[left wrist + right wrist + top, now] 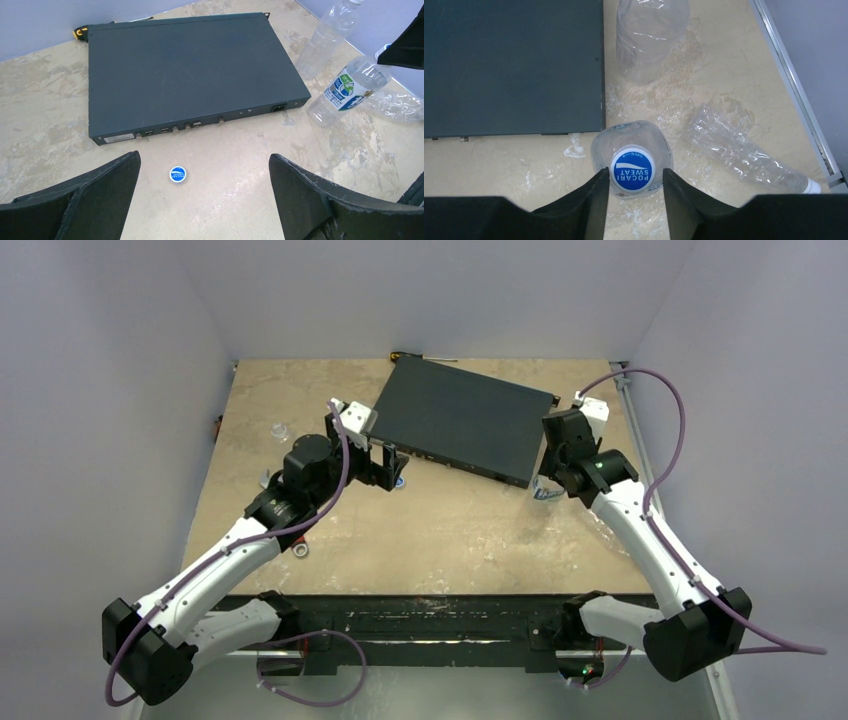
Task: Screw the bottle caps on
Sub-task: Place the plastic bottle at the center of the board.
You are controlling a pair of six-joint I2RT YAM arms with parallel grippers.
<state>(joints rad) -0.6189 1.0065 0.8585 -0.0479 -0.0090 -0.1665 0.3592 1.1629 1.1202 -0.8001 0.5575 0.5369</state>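
Left gripper (204, 159), jaws spread wide and empty, is hovering over a loose cap (177, 174) lying just before the black box (190, 70); next comes descending and closing. Right of the box, right gripper (634, 174) is loosely flanking the seated cap (632, 167) of an upright bottle (624, 132), jaws apparently slackened mid-screwing.

Top view: the right arm (600, 475) blankets its bottles, and only a blue-and-white label and some clear plastic (545, 490) peek out. The left gripper (388, 466) covers all but a blue speck of the loose cap (400, 481).

Left wrist view: the upright bottle (327, 37) loses its top to the frame, and the crushed bottle (400, 102) runs off the right edge. A dark shape (407, 47) masks the labelled bottle (350, 90) at its cap. The yellow-handled tool (80, 33) is mostly hidden behind the black box (190, 75).
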